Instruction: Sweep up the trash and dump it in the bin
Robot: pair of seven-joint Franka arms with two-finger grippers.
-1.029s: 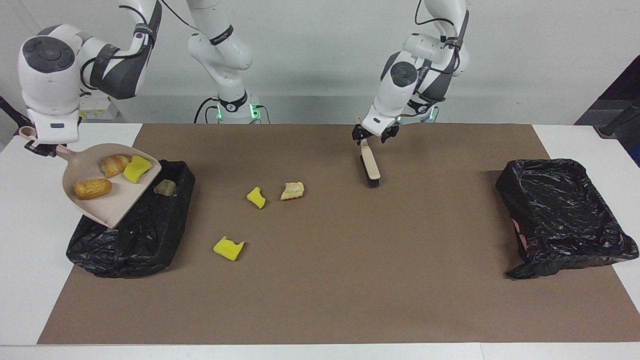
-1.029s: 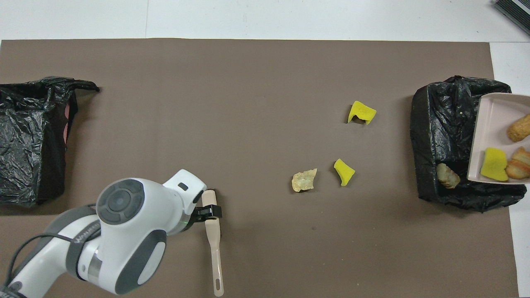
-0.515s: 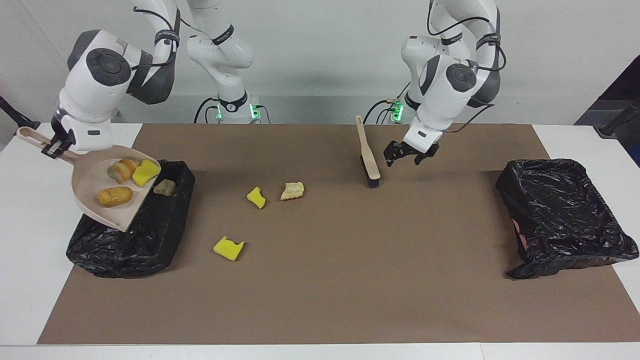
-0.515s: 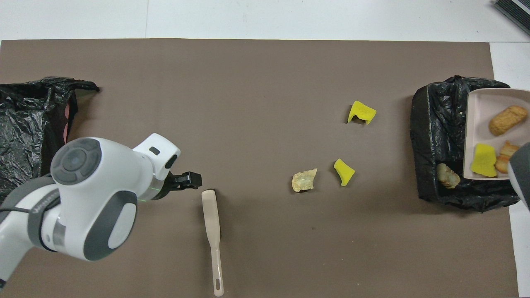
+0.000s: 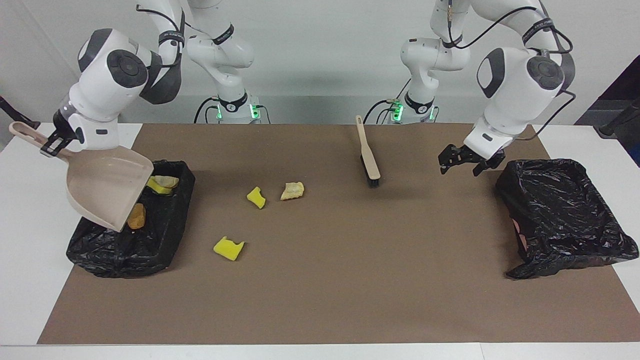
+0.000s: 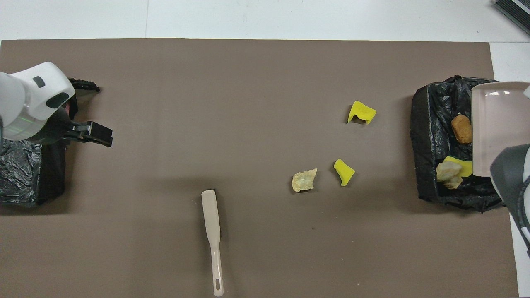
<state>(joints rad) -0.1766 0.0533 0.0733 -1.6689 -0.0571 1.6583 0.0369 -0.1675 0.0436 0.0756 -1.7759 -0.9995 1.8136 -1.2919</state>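
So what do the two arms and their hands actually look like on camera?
Both are glossy white jointed arms with dark grey round joint caps and grey elbow sections. Thin black cables loop along the upper links, held by black bands. Green lights glow at both bases. The left hand and right hand each have small black two-finger ends.

Plain grey wall (image 5: 320,55), white table (image 5: 30,240), brown mat (image 5: 350,280)
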